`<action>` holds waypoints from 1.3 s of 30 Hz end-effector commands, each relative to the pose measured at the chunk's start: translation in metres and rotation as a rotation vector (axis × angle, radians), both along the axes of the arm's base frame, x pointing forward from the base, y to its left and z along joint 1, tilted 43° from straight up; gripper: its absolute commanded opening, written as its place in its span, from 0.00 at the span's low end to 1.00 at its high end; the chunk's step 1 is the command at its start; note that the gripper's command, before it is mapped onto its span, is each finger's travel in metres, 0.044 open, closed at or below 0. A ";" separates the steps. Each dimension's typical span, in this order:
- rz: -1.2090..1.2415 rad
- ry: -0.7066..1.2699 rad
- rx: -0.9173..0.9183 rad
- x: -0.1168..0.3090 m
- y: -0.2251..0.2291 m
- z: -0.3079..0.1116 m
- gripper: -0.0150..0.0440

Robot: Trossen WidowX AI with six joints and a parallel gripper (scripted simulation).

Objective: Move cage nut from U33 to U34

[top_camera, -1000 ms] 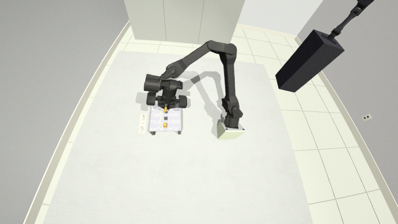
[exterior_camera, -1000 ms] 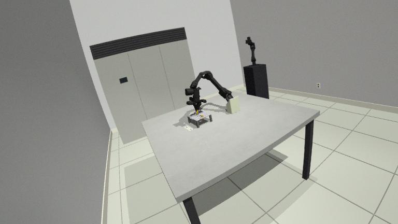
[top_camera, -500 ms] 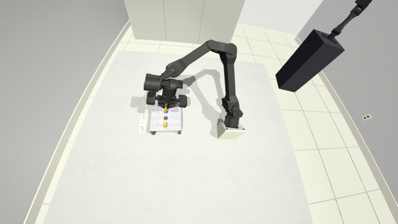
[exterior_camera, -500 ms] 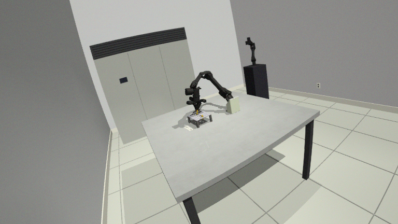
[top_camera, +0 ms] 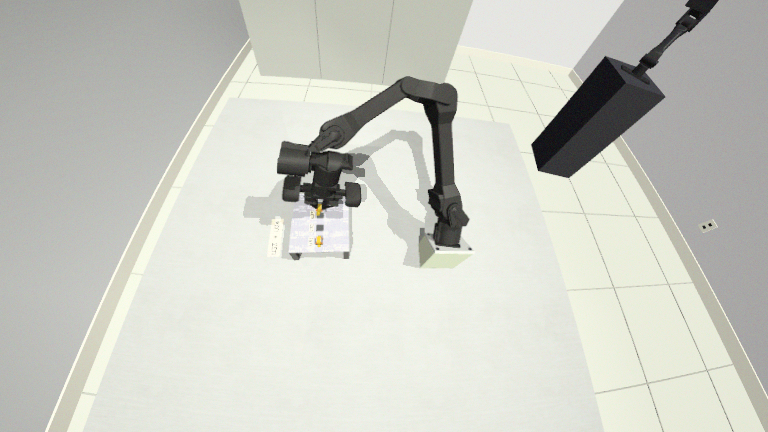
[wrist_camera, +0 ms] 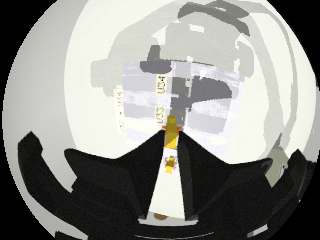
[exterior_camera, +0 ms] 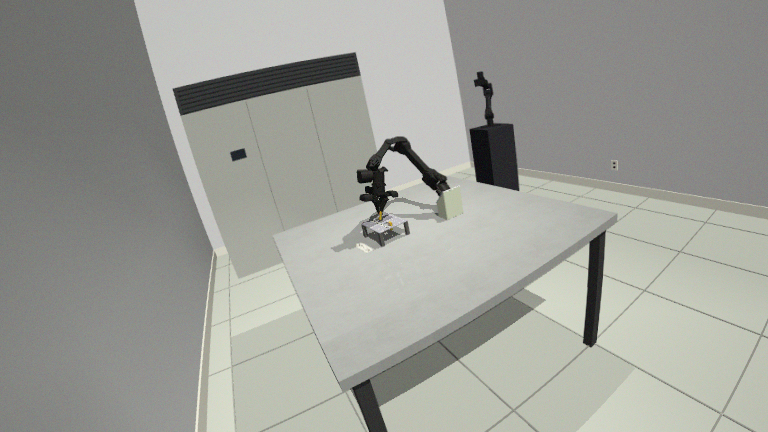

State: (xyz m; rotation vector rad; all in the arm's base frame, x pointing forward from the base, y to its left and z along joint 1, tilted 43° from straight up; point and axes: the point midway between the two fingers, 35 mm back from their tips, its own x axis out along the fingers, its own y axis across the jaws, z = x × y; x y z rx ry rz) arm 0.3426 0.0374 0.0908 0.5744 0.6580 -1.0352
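The gripper (top_camera: pixel 318 206) (exterior_camera: pixel 380 212) (wrist_camera: pixel 171 135) is pinched narrow on the yellow cage nut (top_camera: pixel 319 210) (exterior_camera: pixel 380 216) (wrist_camera: pixel 171 128) at the rail plate (top_camera: pixel 336 237) (exterior_camera: pixel 376 227) (wrist_camera: pixel 212 135), nearer the tabletop's (top_camera: pixel 339 348) (exterior_camera: pixel 453 268) (wrist_camera: pixel 92 135) far left corner in the top view than its right edge, with the other nut (top_camera: pixel 318 241) (exterior_camera: pixel 390 224) (wrist_camera: pixel 170 163) apart in that plate.

From my wrist view I read "U34" on one small cream label (wrist_camera: pixel 161 84) and "U33" on another cream label (wrist_camera: pixel 159 111), both sideways on the pale lilac rail plate (top_camera: pixel 336 240) (exterior_camera: pixel 378 227) (wrist_camera: pixel 140 115). The flat cream card (top_camera: pixel 277 237) (exterior_camera: pixel 362 247) (wrist_camera: pixel 119 111) on my grey desk (top_camera: pixel 339 336) (exterior_camera: pixel 453 268) (wrist_camera: pixel 95 130) carries dark lettering (too blurred for me to read surely).
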 end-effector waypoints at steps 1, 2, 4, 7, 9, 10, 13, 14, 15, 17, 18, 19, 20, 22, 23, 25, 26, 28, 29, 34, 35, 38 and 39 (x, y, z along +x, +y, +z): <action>-0.003 -0.003 -0.001 0.000 0.000 0.001 0.31; -0.003 -0.003 -0.001 0.000 0.000 0.001 0.31; -0.003 -0.003 -0.001 0.000 0.001 0.002 0.31; -0.003 -0.003 -0.001 0.000 0.001 0.002 0.31; -0.003 -0.003 -0.001 0.000 0.001 0.002 0.31; -0.003 -0.003 -0.001 0.000 0.001 0.002 0.31; -0.003 -0.003 -0.001 0.000 0.002 0.003 0.31; -0.003 -0.003 -0.001 0.000 0.002 0.003 0.31; -0.003 -0.003 -0.001 0.000 0.002 0.003 0.31; 0.002 -0.002 0.001 -0.001 0.002 0.002 0.31; 0.004 -0.004 0.001 -0.001 0.003 0.003 0.31; 0.006 -0.007 0.002 -0.001 0.004 0.004 0.31; 0.009 -0.010 0.003 -0.002 0.004 0.005 0.31; 0.014 -0.016 0.004 -0.002 0.006 0.007 0.31; 0.017 -0.019 0.005 -0.003 0.006 0.007 0.31; 0.022 -0.025 0.007 -0.003 0.008 0.009 0.31; 0.024 -0.028 0.007 -0.004 0.009 0.010 0.31; 0.029 -0.034 0.009 -0.004 0.010 0.012 0.31; 0.032 -0.036 0.010 -0.005 0.010 0.012 0.31; 0.030 -0.033 0.012 -0.004 0.010 0.012 0.31; 0.031 -0.034 0.012 -0.004 0.008 0.015 0.31; 0.032 -0.036 0.011 -0.001 -0.006 0.029 0.31; 0.032 -0.037 0.010 -0.001 -0.011 0.034 0.31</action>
